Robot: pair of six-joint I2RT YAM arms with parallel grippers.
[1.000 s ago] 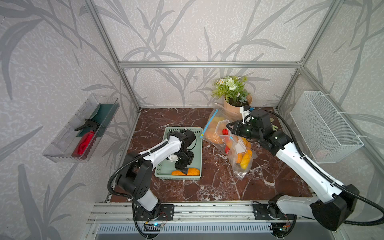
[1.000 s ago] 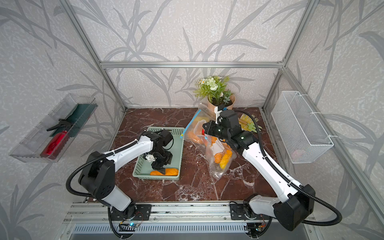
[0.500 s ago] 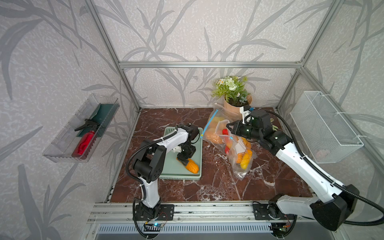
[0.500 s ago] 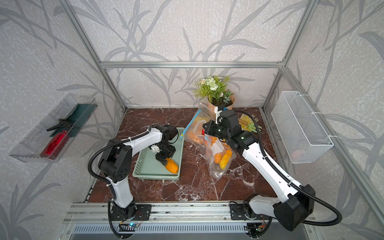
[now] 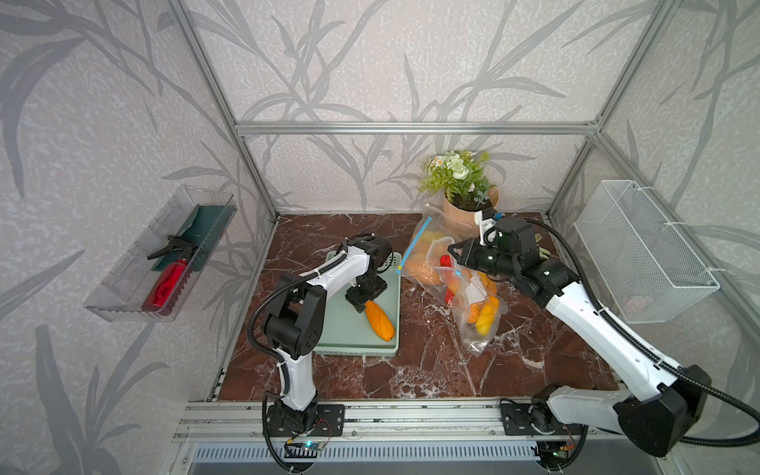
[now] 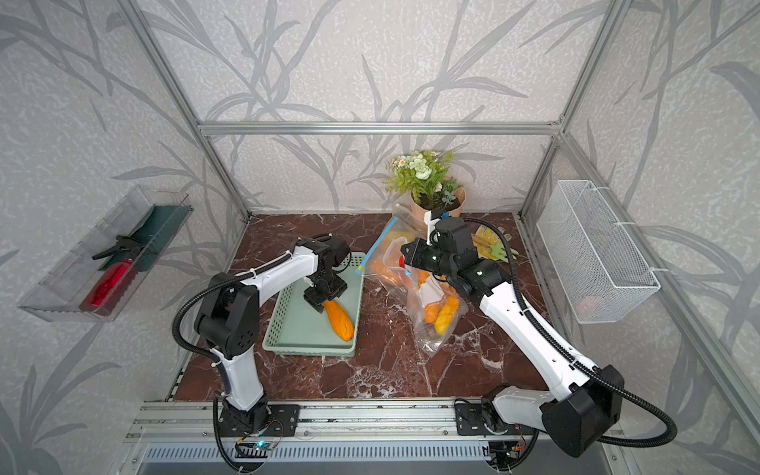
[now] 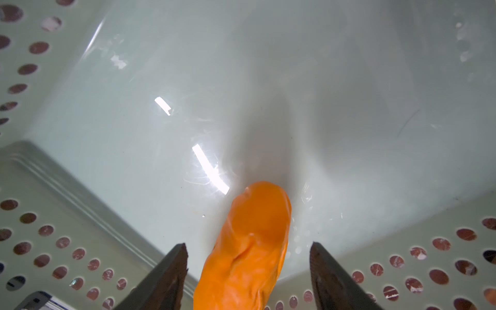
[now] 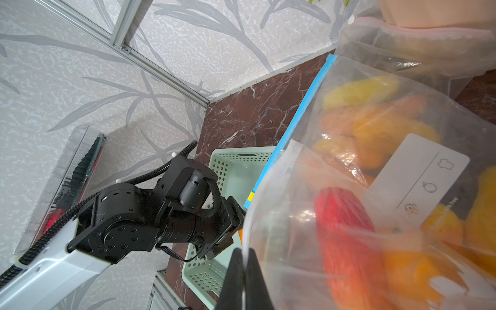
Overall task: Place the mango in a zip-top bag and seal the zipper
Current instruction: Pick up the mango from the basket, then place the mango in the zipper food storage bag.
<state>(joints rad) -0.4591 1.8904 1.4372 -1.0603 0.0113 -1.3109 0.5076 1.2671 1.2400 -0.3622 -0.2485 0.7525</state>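
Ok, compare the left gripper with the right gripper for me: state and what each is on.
On the left gripper the fingers stand apart; on the right gripper they are pressed together. The left gripper straddles the mango without touching it; the right gripper pinches the zip-top bag at its edge. The left gripper reaches down into the green basket; the right gripper is outside it. Both have dark fingers.

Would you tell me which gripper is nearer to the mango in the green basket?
Left. The left gripper straddles one end of the mango inside the basket; the right gripper is outside the basket, shut on the zip-top bag.
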